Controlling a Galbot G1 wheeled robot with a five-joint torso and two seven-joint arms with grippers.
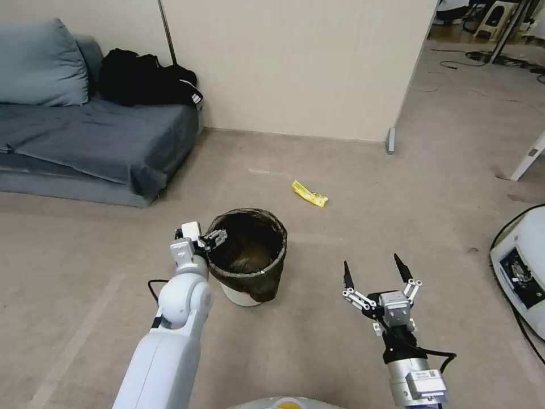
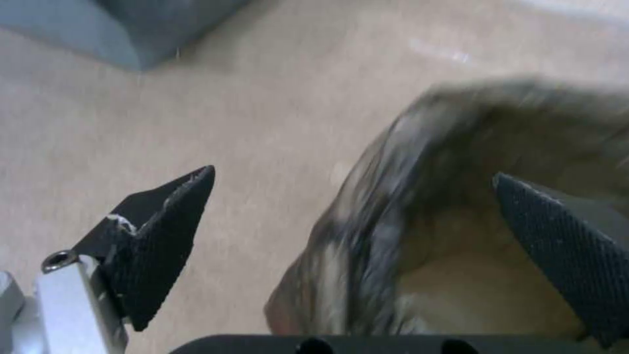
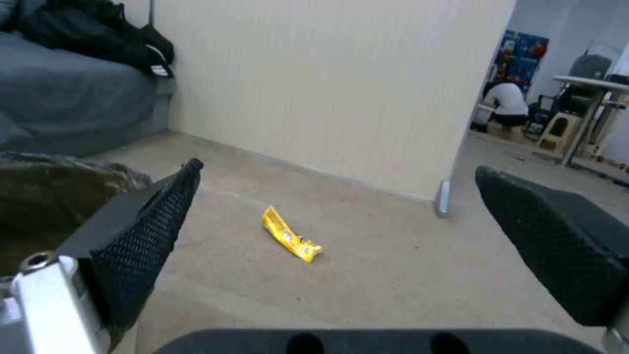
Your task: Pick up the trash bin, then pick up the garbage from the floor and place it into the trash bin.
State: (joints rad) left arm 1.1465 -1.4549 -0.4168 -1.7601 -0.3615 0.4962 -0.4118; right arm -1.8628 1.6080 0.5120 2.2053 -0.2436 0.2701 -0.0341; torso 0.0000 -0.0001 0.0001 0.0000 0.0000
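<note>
The trash bin (image 1: 265, 279), a small white bucket lined with a dark crinkled bag, stands on the floor just ahead of me. My left gripper (image 1: 216, 237) is open at the bin's left rim. In the left wrist view the left gripper (image 2: 354, 173) straddles the bin's bag-covered rim (image 2: 386, 206), one finger outside and one inside. The garbage in sight is a yellow wrapper (image 1: 309, 193) lying on the floor beyond the bin. My right gripper (image 1: 375, 272) hangs open above the floor to the right of the bin. In the right wrist view the right gripper (image 3: 339, 167) points toward the yellow wrapper (image 3: 290, 241).
A grey sofa (image 1: 85, 142) with black clothes (image 1: 147, 76) on it stands at the back left. A beige partition wall (image 1: 295, 68) closes the back. A white machine (image 1: 522, 272) with a black cable sits at the right edge. Open floor lies around the wrapper.
</note>
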